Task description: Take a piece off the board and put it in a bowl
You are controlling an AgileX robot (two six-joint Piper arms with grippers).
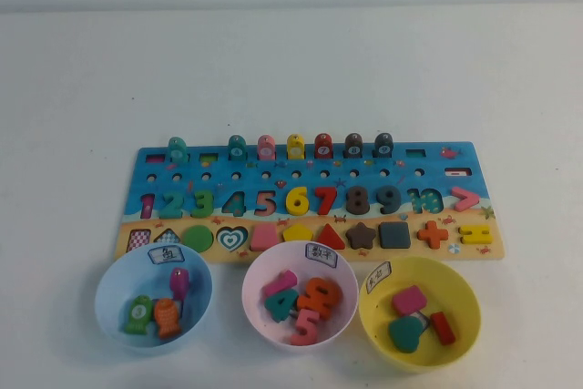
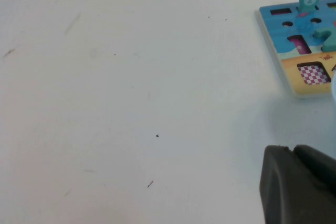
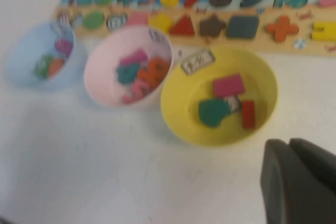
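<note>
The right gripper [image 3: 299, 182], fingers closed on nothing, hangs over bare table near the yellow plastic bowl [image 3: 181, 124]; it does not appear in the high view. The left gripper [image 2: 296, 184] is over the white table [image 2: 131, 77] left of the long blue wooden puzzle board [image 1: 310, 179]; whether its fingers are open I cannot tell. The small slate-blue fish-shaped wooden piece [image 1: 383, 145] stands upright, long axis vertical, at the right end of the fish row on the board's far edge. It lies far and slightly left of the right gripper, which looks the nearer arm. The light-blue round plastic bowl [image 1: 109, 302] sits near-left, already holding three fish.
</note>
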